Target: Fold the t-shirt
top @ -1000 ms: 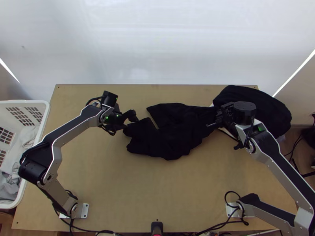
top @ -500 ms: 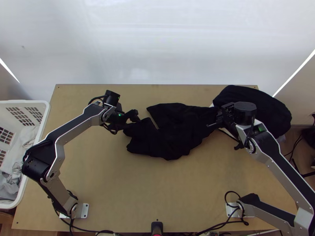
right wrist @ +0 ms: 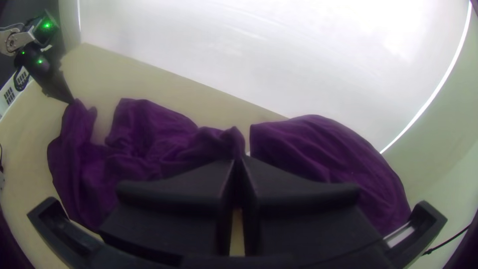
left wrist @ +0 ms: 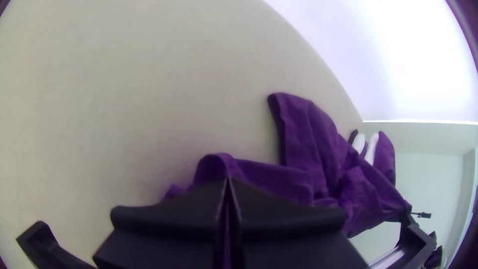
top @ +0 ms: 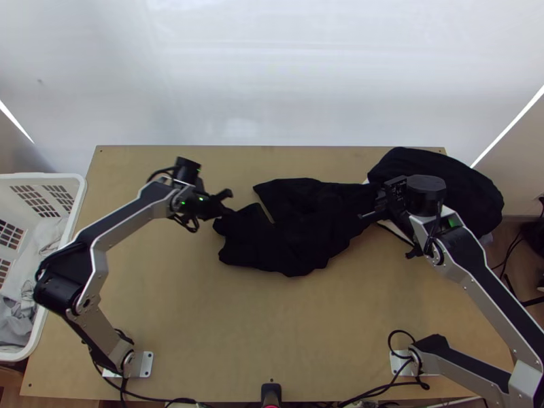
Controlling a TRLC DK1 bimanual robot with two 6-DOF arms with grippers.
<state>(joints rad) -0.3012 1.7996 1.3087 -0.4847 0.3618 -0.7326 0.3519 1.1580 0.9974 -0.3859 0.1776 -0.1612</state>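
T-shirt [top: 292,234], dark and crumpled, lying across the middle of the frame in the top view, on a light wooden tabletop [top: 272,326]. A narrow gap separates two flaps along its upper edge. The left tool [left wrist: 227,180] has its fingers together, pinching a small bit of cloth at the shirt's left end. The right tool [right wrist: 239,158] is also closed, gripping the gathered right end.

The likeliest trouble is a slip on the left: the pinch looks shallow, so a firm pull could draw the fabric out of the fingers. The bunching is a second risk. Folding from here would probably trap creases and leave uneven edges, because the layers are not flat and sleeves cannot be told from hem. Pulling the two ends apart may also just tighten the wrinkles into a rope if these are not matching corners.

A heap of dark cloth [top: 472,187] sits at the upper right, just beside the right tool; a sideways swing there could snag or shift it.
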